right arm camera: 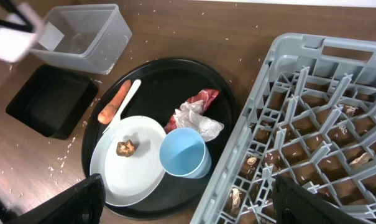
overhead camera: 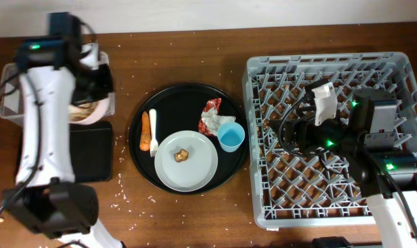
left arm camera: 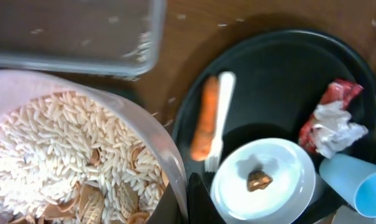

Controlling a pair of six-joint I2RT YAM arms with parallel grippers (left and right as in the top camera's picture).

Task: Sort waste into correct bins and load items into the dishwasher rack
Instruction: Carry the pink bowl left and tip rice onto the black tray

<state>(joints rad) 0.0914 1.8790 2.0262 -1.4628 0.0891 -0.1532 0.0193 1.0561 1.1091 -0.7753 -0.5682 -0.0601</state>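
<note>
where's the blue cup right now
Overhead, the light blue cup stands at the right side of the round black tray, between the grey plate and the wrapper, near the dishwasher rack.

robot lab: dishwasher rack [overhead camera: 277, 201] on table [overhead camera: 187, 55]

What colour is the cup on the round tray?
The cup is light blue, shown best in the right wrist view.

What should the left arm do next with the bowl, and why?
Probably tip the white bowl over the clear tub: the left gripper holds its rim, it is full of grains, and the tub sits just beside it.
</note>
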